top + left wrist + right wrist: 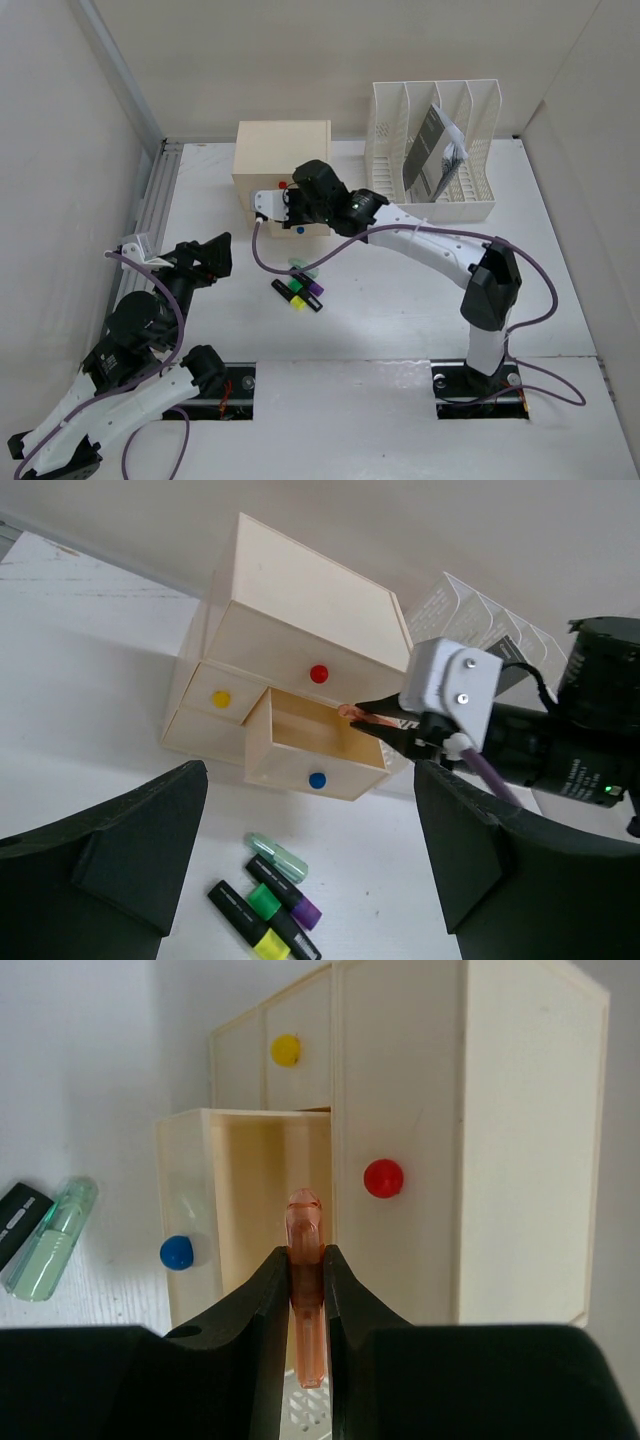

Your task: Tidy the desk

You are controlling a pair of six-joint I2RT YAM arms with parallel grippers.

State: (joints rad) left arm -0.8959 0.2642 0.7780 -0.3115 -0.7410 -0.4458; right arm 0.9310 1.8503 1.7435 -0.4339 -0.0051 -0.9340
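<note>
The white desk (400,320) holds a beige drawer box (282,150) with red, yellow and blue knobs. Its blue-knob drawer (300,742) stands pulled open. My right gripper (275,208) is shut on a translucent orange highlighter (305,1222) and holds it just over the open drawer (255,1190); it also shows in the left wrist view (360,718). Several highlighters (300,285) lie on the desk in front of the box: a mint one (277,857), a purple-tipped one (292,900) and a yellow-tipped one (262,942). My left gripper (205,255) is open and empty, left of the highlighters.
A white slotted file rack (470,110) with a dark booklet (428,150) stands at the back right. An aluminium rail (160,190) runs along the desk's left side. Two cutouts (235,390) sit by the arm bases. Walls close in on both sides.
</note>
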